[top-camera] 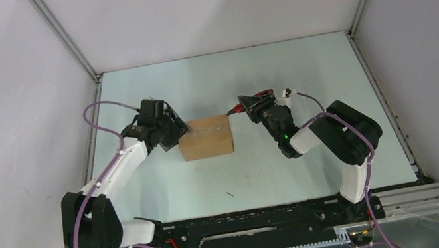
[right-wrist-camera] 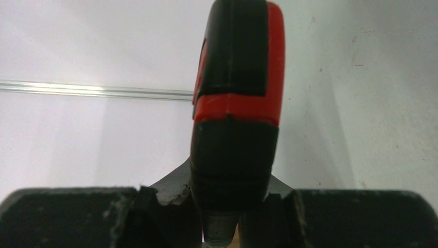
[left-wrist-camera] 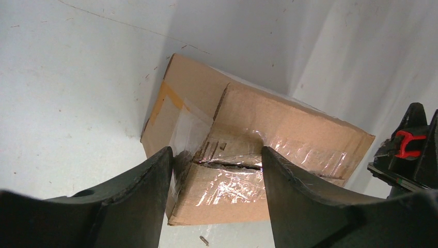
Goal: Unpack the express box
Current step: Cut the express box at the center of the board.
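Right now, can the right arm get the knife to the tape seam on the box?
Probably yes. The right gripper holds the utility knife, tip just off the express box's right end, nothing between it and the taped seam. The left gripper sits open at the opposite end.

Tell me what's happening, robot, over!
Left gripper open at box end. Right gripper shut on knife, near box's other end. Box shut, taped. Nothing in the way.

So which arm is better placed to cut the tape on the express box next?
Right. The right jaws are shut on the utility knife, tip near the right end of the express box. The left jaws stand open around the box's left end, toolless; likely better for bracing.
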Motion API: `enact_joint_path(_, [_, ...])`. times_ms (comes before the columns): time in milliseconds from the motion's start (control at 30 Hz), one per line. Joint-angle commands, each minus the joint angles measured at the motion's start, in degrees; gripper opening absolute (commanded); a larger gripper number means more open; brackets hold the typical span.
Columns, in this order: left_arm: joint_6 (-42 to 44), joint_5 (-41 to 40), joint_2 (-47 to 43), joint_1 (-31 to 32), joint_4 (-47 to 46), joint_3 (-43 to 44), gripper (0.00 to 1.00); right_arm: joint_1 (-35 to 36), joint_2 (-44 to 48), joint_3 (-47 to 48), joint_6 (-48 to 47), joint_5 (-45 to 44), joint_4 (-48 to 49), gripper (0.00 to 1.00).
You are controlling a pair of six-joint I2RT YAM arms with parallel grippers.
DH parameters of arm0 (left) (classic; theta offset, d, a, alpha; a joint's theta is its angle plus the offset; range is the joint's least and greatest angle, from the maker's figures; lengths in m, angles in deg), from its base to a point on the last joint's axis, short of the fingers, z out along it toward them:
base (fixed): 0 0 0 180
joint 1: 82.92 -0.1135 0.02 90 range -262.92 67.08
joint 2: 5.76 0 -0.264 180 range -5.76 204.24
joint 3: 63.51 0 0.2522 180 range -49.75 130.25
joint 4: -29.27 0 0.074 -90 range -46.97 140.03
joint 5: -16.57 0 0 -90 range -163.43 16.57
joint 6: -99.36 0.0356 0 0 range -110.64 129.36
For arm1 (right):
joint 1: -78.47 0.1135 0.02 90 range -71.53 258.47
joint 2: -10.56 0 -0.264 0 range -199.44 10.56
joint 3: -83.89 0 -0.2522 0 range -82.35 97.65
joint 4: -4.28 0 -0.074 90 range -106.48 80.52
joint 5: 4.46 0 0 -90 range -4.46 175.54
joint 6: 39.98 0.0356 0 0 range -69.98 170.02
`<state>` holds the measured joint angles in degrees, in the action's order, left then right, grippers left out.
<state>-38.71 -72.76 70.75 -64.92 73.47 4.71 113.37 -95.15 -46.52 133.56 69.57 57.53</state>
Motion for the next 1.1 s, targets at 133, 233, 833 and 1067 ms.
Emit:
enact_joint_path(133, [-1.1, 0.9, 1.0, 0.6, 3.4, 2.6, 0.67, -0.4, -1.9, -0.9, 0.6, -2.7, 5.3, 0.00])
enact_joint_path(233, [-1.1, 0.9, 1.0, 0.5, 3.5, 2.9, 0.67, -0.4, -2.3, -1.0, 0.8, -2.7, 5.7, 0.00])
enact_joint_path(833, [-0.9, 1.0, 1.3, 0.5, 3.7, 3.1, 0.67, 0.0, -2.7, -1.1, 1.9, -2.0, 7.2, 0.00])
enact_joint_path(1067, [-0.9, 1.0, 1.4, 0.6, 3.5, 3.0, 0.67, 0.5, -1.8, -1.1, 2.0, -1.6, 7.1, 0.00])
